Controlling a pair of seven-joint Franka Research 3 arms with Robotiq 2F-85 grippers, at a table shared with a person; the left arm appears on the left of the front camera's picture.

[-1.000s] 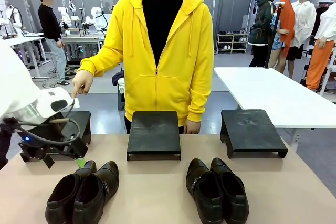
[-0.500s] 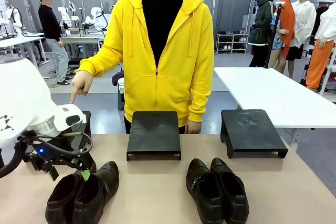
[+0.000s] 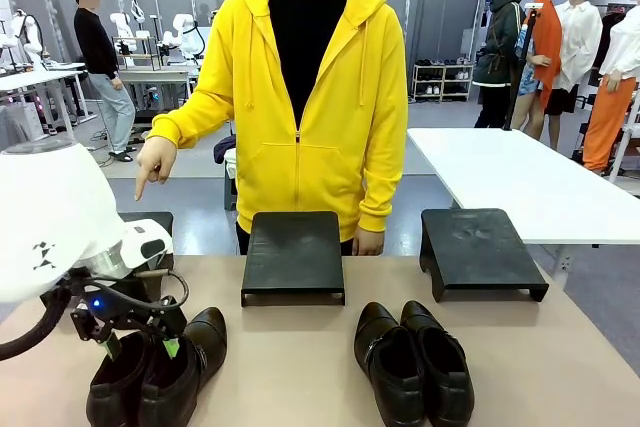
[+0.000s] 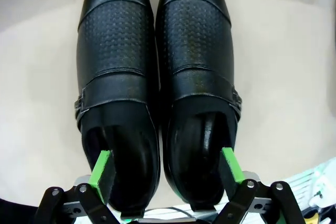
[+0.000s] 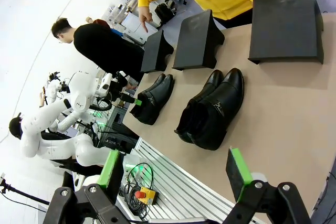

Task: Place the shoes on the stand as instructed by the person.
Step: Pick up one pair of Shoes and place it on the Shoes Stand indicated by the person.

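Two pairs of glossy black shoes lie near the table's front, the left pair (image 3: 160, 369) (image 4: 152, 77) (image 5: 153, 98) and the right pair (image 3: 412, 362) (image 5: 212, 109). My left gripper (image 3: 140, 347) (image 4: 167, 169) is open and low over the left pair's heel ends. One green pad (image 4: 102, 174) sits inside one shoe's opening, the other pad (image 4: 231, 163) at the outer rim of its neighbour's opening. The person in the yellow hoodie (image 3: 310, 97) points a finger of one hand (image 3: 152, 162) down at the left stand (image 3: 150, 222). My right gripper (image 5: 175, 170) hangs open and empty, off the table's side.
Three black stands line the far side: the left one partly behind my arm, the middle stand (image 3: 293, 255) (image 5: 198, 39) and the right stand (image 3: 478, 247) (image 5: 286, 22). A white table (image 3: 520, 182) stands behind on the right.
My left gripper has come almost straight down to the left pair's heel openings. The person's hand keeps pointing down at the left stand.
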